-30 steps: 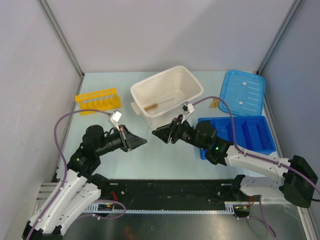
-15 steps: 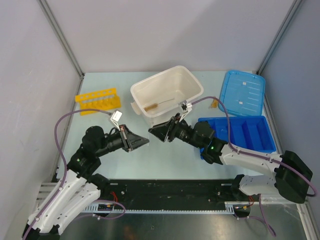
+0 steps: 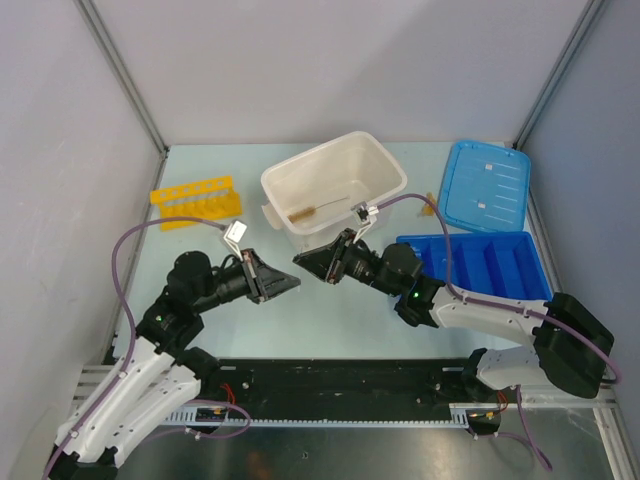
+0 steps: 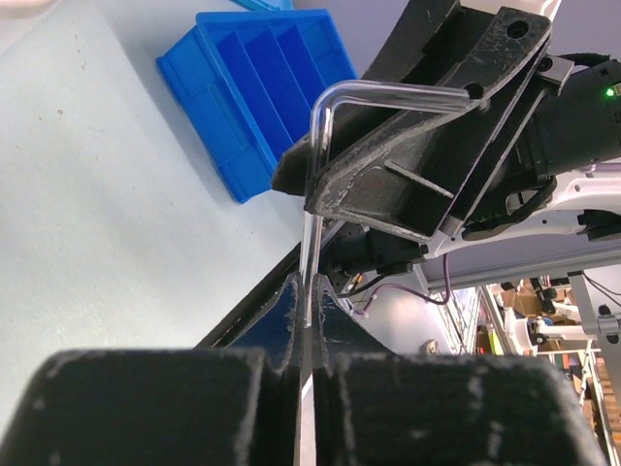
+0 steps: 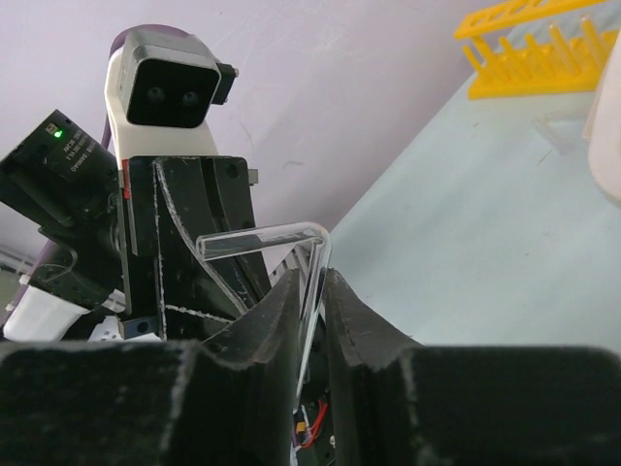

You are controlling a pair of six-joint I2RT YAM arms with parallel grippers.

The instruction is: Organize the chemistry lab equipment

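Note:
My two grippers meet tip to tip above the table's middle, the left gripper (image 3: pixel 290 283) and the right gripper (image 3: pixel 303 262). A bent clear tube (image 4: pixel 315 194) runs between them. The left gripper (image 4: pixel 309 291) is shut on the end of one leg. The right gripper (image 5: pixel 312 286) is closing on the same leg, with the bend (image 5: pixel 325 236) just past its tips. The yellow holed rack (image 3: pixel 196 200) stands at the back left and also shows in the right wrist view (image 5: pixel 534 49). A wire brush (image 3: pixel 318 208) lies inside the white tub (image 3: pixel 385 165). A tiny amber piece (image 3: pixel 430 200) lies beside the lid.
The blue lid (image 3: pixel 487 185) lies at the back right. The blue divided tray (image 3: pixel 490 270) sits in front of it, behind my right arm, and shows in the left wrist view (image 4: pixel 254 87). The tub stands just behind the grippers.
The right gripper has moved left and a little forward, closing the gap to the left gripper. The left gripper has shifted slightly right. The two now meet at the tube.

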